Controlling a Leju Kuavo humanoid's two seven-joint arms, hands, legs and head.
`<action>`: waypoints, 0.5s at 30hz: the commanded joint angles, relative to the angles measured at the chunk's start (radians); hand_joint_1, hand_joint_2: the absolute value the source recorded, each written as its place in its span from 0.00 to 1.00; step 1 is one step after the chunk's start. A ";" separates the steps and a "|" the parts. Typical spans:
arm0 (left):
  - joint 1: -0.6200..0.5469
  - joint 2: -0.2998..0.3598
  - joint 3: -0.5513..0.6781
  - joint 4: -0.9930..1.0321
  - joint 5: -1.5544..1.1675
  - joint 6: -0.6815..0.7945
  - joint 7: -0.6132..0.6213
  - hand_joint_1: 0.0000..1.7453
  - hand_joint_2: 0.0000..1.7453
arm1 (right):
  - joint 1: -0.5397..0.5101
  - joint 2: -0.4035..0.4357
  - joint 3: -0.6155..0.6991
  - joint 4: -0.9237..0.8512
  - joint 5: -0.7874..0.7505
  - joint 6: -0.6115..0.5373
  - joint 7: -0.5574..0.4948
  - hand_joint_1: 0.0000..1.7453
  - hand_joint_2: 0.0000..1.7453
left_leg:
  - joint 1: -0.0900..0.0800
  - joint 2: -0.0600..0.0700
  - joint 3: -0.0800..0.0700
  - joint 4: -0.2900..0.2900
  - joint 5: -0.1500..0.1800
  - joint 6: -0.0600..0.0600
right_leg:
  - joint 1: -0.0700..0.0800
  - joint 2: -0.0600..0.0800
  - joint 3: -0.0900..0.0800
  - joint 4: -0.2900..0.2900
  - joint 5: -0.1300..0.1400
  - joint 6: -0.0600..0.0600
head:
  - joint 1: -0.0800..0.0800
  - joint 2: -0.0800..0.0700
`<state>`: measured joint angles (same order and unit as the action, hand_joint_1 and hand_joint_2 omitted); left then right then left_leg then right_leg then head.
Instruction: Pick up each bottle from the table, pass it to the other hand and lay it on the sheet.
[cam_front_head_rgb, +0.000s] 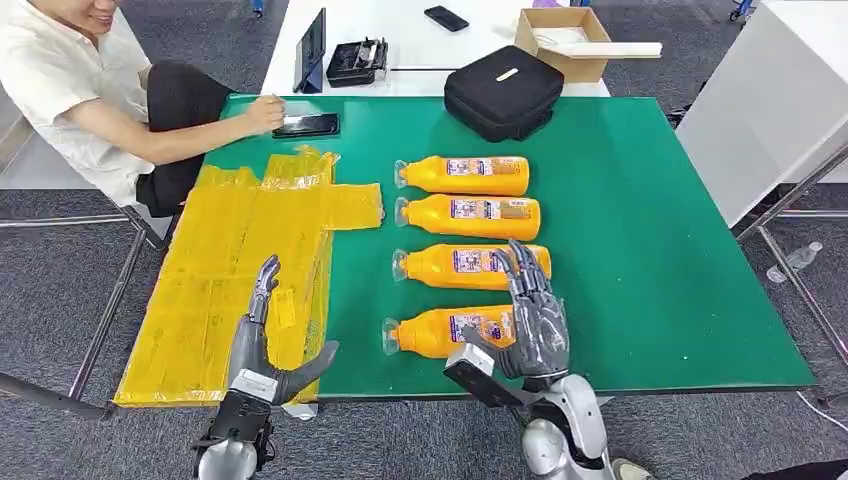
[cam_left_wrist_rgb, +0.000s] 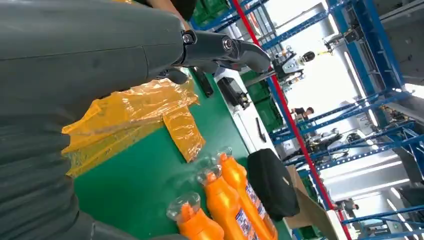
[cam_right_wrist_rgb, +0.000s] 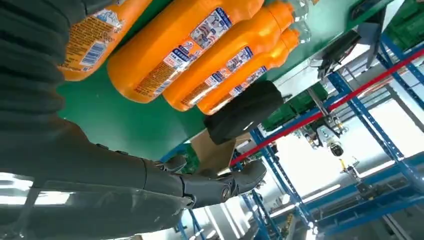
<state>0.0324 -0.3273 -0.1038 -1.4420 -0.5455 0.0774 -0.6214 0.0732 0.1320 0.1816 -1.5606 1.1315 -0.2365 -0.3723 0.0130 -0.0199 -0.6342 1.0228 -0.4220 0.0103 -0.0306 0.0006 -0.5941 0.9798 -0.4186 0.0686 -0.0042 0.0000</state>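
Several orange bottles lie side by side on the green table (cam_front_head_rgb: 650, 250), caps pointing toward the yellow sheet (cam_front_head_rgb: 240, 270). The nearest bottle (cam_front_head_rgb: 435, 332) lies by the front edge, the one behind it (cam_front_head_rgb: 460, 266) just beyond. My right hand (cam_front_head_rgb: 530, 318) stands open with fingers spread, over the base end of the nearest bottle, holding nothing. My left hand (cam_front_head_rgb: 268, 345) is open above the sheet's near right corner. The left wrist view shows the left hand (cam_left_wrist_rgb: 125, 55), the sheet (cam_left_wrist_rgb: 135, 115) and bottle caps (cam_left_wrist_rgb: 225, 200). The right wrist view shows the bottles (cam_right_wrist_rgb: 185, 45) beyond the right hand (cam_right_wrist_rgb: 150, 185).
A person sits at the table's far left, one hand on a black phone (cam_front_head_rgb: 306, 125). A black bag (cam_front_head_rgb: 503, 92) lies at the back behind the bottles. Beyond it, a white table carries a cardboard box (cam_front_head_rgb: 565, 40) and a tablet (cam_front_head_rgb: 312, 50).
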 joint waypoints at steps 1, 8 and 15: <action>-0.077 -0.022 -0.059 0.135 0.040 0.012 0.008 0.00 1.00 | -0.058 -0.200 0.093 0.157 0.079 0.077 0.103 0.00 1.00 | 0.000 -0.001 0.004 -0.001 0.000 0.001 | 0.001 -0.002 0.006 -0.003 0.000 -0.002 | 0.000 0.000; -0.081 -0.022 -0.084 0.144 0.047 0.038 0.022 0.00 1.00 | -0.065 -0.305 0.146 0.186 0.056 0.143 0.144 0.00 1.00 | -0.001 -0.001 0.003 -0.001 0.000 0.001 | 0.000 -0.002 0.005 -0.002 0.000 -0.002 | 0.000 0.000; -0.075 -0.021 -0.115 0.115 0.032 0.036 0.048 0.00 1.00 | -0.025 -0.400 0.226 0.156 -0.065 0.206 0.145 0.00 1.00 | 0.000 0.000 0.006 0.000 -0.002 0.001 | 0.001 -0.002 0.008 -0.002 -0.002 -0.004 | 0.000 0.000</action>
<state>0.0020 -0.3243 -0.1724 -1.3764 -0.5039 0.1118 -0.5943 0.0507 -0.1288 0.2872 -1.4542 1.1617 -0.0684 -0.2266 0.0122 -0.0200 -0.6343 1.0230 -0.4221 0.0104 -0.0308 0.0007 -0.5935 0.9797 -0.4182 0.0690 -0.0046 0.0000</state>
